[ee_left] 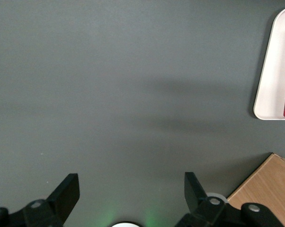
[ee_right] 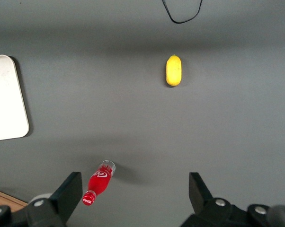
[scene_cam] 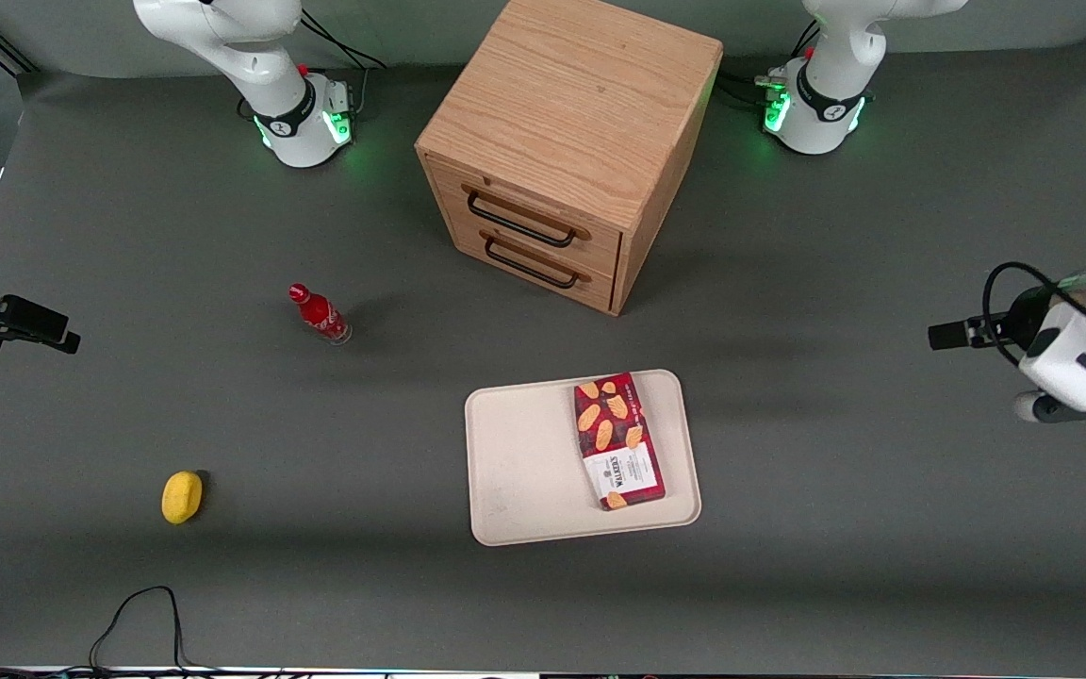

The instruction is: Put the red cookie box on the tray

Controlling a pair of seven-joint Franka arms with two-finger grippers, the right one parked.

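The red cookie box (scene_cam: 618,440) lies flat on the cream tray (scene_cam: 524,453), near the table's front edge. The left gripper (ee_left: 131,194) hangs released, empty, above bare table toward the working arm's end; it should retreat without nudging the tray

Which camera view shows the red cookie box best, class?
The front view: the whole red cookie box lies face up on the tray. The left wrist view, above the open tool, catches only its edge; the right wrist view misses it.
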